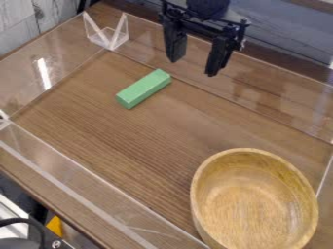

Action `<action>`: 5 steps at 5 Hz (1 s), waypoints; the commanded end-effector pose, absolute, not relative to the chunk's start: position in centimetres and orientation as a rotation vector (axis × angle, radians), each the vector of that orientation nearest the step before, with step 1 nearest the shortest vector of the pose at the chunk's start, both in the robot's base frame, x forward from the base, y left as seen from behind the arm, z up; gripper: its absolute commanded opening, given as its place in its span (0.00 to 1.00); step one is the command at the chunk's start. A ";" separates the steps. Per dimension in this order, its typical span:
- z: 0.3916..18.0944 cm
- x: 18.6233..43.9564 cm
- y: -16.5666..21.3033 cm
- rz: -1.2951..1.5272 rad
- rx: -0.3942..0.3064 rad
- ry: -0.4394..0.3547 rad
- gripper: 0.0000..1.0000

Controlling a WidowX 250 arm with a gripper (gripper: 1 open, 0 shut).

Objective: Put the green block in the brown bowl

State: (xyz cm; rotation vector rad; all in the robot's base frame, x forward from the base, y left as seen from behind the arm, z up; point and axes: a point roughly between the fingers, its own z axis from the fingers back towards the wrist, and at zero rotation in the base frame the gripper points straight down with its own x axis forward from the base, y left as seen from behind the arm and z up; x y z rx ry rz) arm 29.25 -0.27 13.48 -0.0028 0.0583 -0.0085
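Currently, from left to right, I see the green block [143, 88] lying flat and slightly angled on the wooden table [124, 141], then my gripper [196, 65] spread wide above the tabletop, holding nothing. Nearer the camera, toward the right, sits the brown bowl [254, 202], well apart from the block.

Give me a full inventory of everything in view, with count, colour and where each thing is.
green block: one, green, lying on the table left of and below the gripper
brown bowl: one, light tan, on the table at lower right
wooden table: one, brown, beneath the block and bowl
cables: several, black, lower left corner
white wire-like object: one, white, upper left, exact kind unclear
gripper: one, black, open, top centre
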 end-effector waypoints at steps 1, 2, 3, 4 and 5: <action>13.0 29.3 0.8 -0.016 0.007 0.052 1.00; 11.9 29.2 2.9 -0.034 0.028 0.044 1.00; 10.6 29.1 5.4 -0.031 0.053 0.023 1.00; 9.4 28.7 7.3 -0.025 0.063 0.003 1.00; 8.3 28.8 8.2 -0.026 0.063 -0.006 1.00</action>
